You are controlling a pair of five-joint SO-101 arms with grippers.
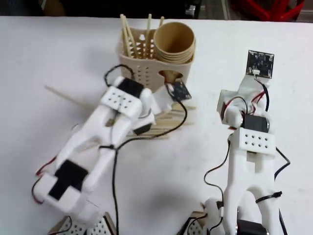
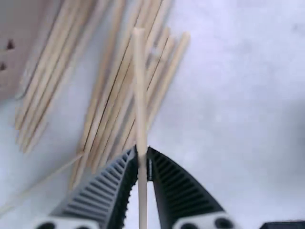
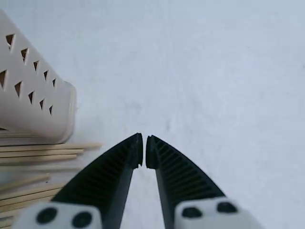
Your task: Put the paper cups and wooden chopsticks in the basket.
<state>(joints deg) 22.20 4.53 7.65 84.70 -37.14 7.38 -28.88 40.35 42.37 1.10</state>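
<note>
Left end effector (image 2: 142, 161) is clamped on one wooden chopstick (image 2: 139, 81), whose long axis runs straight out past its tips over the loose chopstick pile (image 2: 107, 109) on the surface (image 2: 248, 95), basket (image 1: 141, 71) just beyond; right end effector (image 3: 144, 151) is nearly shut, empty and farther off.

white table (image 1: 39, 58): spreads under me across the frame | red shape (image 1: 274, 12): upper right edge, behind the table | brown shape (image 1: 51, 7): upper left edge, I cannot tell what

Between the jaws of your left gripper (image 2: 142, 160) sits one chopstick (image 2: 139, 86), the chopstick pile (image 2: 107, 105) lying just beyond them and the basket (image 1: 142, 71) holding paper cups (image 1: 174, 39) behind that.
</note>
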